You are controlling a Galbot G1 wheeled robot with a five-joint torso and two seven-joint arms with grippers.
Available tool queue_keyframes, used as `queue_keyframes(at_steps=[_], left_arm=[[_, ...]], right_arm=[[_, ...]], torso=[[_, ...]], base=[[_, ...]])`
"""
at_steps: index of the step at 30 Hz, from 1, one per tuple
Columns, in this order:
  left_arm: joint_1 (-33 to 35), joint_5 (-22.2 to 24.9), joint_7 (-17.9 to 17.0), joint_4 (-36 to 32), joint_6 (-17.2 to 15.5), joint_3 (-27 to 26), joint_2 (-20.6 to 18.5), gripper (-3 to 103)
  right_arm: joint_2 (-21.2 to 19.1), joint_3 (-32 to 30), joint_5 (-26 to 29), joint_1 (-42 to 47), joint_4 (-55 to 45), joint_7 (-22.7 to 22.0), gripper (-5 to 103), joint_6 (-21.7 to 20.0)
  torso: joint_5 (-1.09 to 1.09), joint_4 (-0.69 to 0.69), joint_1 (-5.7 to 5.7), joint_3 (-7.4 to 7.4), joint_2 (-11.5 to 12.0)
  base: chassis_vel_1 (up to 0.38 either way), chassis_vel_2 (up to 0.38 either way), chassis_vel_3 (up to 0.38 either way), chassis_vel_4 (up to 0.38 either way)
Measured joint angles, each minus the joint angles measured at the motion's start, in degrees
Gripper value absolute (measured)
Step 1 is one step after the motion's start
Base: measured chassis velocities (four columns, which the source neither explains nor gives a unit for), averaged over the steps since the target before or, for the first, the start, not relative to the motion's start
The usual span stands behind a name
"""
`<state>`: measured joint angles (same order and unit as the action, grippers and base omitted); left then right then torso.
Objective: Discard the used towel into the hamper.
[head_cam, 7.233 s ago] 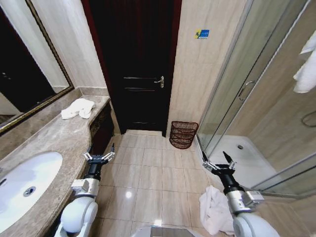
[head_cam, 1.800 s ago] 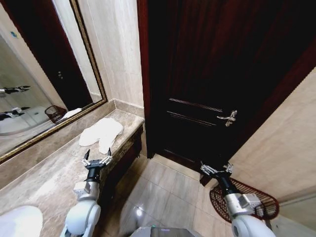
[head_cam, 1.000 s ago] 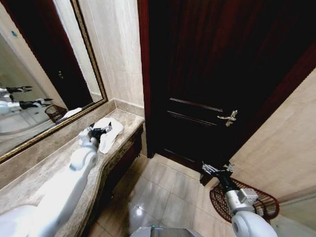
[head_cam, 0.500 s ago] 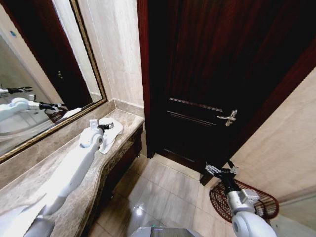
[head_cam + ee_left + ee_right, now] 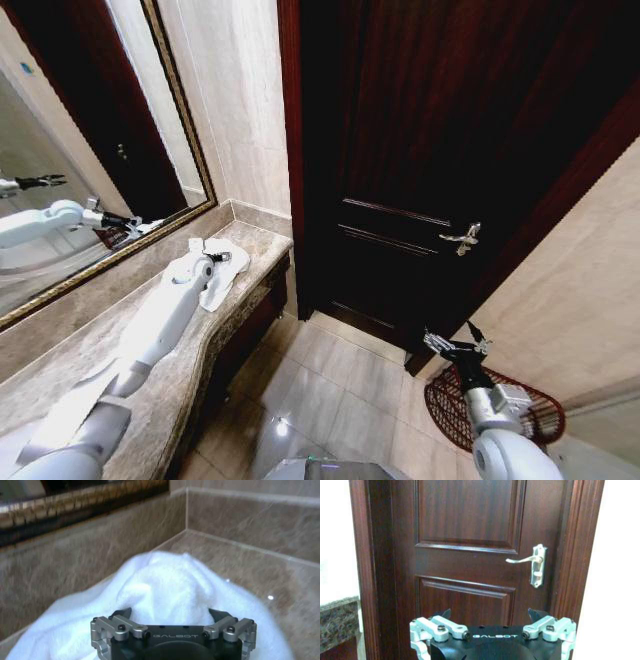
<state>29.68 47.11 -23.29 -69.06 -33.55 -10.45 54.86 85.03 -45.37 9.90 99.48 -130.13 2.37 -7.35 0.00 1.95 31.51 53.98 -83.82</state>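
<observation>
My left hand point(image 5: 222, 257) is stretched out along the brown marble tabletop point(image 5: 120, 330) and sits right at the crumpled white cotton towel point(image 5: 215, 275), which lies heaped near the far end of that tabletop, close to the corner below the dark-framed wall mirror point(image 5: 90, 170). In the left wrist view my fingers stand apart with the towel's tallest fold point(image 5: 165, 588) rising between and beyond them, so I judge I am lined up to pinch the cloth at its bulkiest ridge, where a grip is least likely to slip; nothing is clamped yet. My right hand point(image 5: 456, 347) waits low and well away from the towel, fingers spread and empty, pointed at the dark wooden panelled door point(image 5: 470, 543). Just beside it on the floor stands the small round red-brown wire hamper point(image 5: 530, 400), far from the towel across the floor.
</observation>
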Motion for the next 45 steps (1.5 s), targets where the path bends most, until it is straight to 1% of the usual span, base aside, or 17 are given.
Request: queue_keyframes(at_steps=[9,10,12,15,17,19,20,23,24,26,27,30,31,38,39,42,45], left_arm=[[0.7,-0.9,1.6,3.3,1.3,-0.7,0.2,100],[0.8,-0.9,1.8,3.4,1.3,-0.8,0.3,102],[0.9,-0.8,1.9,3.4,1.4,-0.8,0.3,99],[1.4,-0.5,2.2,3.1,1.7,-1.0,0.3,88],[1.5,-0.4,2.2,2.9,1.8,-1.1,0.3,88],[1.8,-0.2,2.2,2.7,1.8,-1.3,0.3,81],[1.8,-0.2,2.2,2.7,1.8,-1.3,0.3,81],[2.5,-0.1,2.3,2.2,1.9,-1.6,0.0,69],[2.5,-0.1,2.3,2.2,1.9,-1.6,0.0,69],[3.0,0.0,2.3,1.7,1.9,-2.1,-0.1,61],[3.0,0.0,2.3,1.7,1.9,-2.1,-0.1,61],[3.6,0.2,2.3,0.7,2.0,-2.5,-0.3,49],[3.6,0.2,2.3,0.7,2.0,-2.5,-0.3,49],[4.6,0.2,2.2,-0.7,3.2,-3.0,-0.6,31],[4.6,0.2,2.2,-0.7,3.2,-3.0,-0.6,31],[5.0,0.3,2.2,-1.3,4.2,-3.2,-0.8,20],[5.2,0.4,2.1,-1.8,5.1,-3.3,-1.0,17]], right_arm=[[0.2,-0.3,0.2,0.7,-0.3,-0.4,100,0.8],[0.3,-0.2,0.2,0.7,-0.4,-0.4,100,0.8],[0.3,-0.1,0.2,0.7,-0.5,-0.5,100,0.8],[0.3,0.0,0.2,0.6,-1.1,-0.7,100,0.8],[0.3,-0.1,0.2,0.6,-1.2,-0.7,100,0.8],[0.3,-0.1,0.2,0.7,-1.5,-0.9,100,0.8],[0.3,-0.1,0.2,0.7,-1.5,-0.9,100,0.8],[0.3,-0.2,0.2,1.0,-1.8,-1.2,100,0.8],[0.3,-0.2,0.2,1.0,-1.8,-1.2,100,0.8],[0.2,-0.3,0.3,1.0,-2.1,-1.6,100,0.8],[0.2,-0.3,0.3,1.0,-2.1,-1.6,100,0.8],[0.2,-0.2,0.3,1.1,-2.5,-1.7,100,0.8],[0.2,-0.2,0.3,1.1,-2.5,-1.7,100,0.8],[0.4,-0.1,0.2,1.4,-2.7,-1.7,100,0.8],[0.4,-0.1,0.2,1.4,-2.7,-1.7,100,0.8],[0.4,-0.1,0.2,1.5,-2.9,-1.7,100,0.8],[0.4,-0.1,0.2,1.5,-3.1,-1.7,100,0.8]], torso=[[0.02,0.00,0.00,-0.01,0.0],[0.02,0.00,-0.01,-0.01,0.0],[0.01,0.00,0.00,-0.01,0.0],[0.01,0.00,-0.01,-0.01,0.0],[0.01,0.00,-0.01,-0.01,0.0],[0.01,0.00,-0.01,-0.01,0.0],[0.01,0.00,-0.01,-0.01,0.0],[0.01,-0.01,-0.01,-0.01,0.0],[0.01,-0.01,-0.01,-0.01,0.0],[0.00,0.00,-0.01,0.00,0.0],[0.00,0.00,-0.01,0.00,0.0],[-0.01,0.01,0.00,0.00,0.0],[-0.01,0.01,0.00,0.00,0.0],[-0.01,0.02,0.00,0.01,0.0],[-0.01,0.02,0.00,0.01,0.0],[-0.02,0.02,0.00,0.01,0.0],[-0.02,0.02,0.00,0.01,0.0]], base=[[0.000,0.000,0.000,0.000],[0.000,0.000,0.000,0.000],[0.000,0.000,0.000,0.000],[0.000,0.000,0.000,0.000],[0.000,0.000,0.000,0.000],[0.000,0.000,0.000,0.000],[0.000,0.000,0.000,0.000],[0.000,0.000,0.000,0.000],[0.000,0.000,0.000,0.000],[0.000,0.000,0.000,0.000],[0.000,0.000,0.000,0.000],[0.000,0.000,0.000,0.000],[0.000,0.000,0.000,0.000],[0.000,0.000,0.000,0.000],[0.000,0.000,0.000,0.000],[0.000,0.000,0.000,0.000],[0.000,0.000,0.000,0.000]])
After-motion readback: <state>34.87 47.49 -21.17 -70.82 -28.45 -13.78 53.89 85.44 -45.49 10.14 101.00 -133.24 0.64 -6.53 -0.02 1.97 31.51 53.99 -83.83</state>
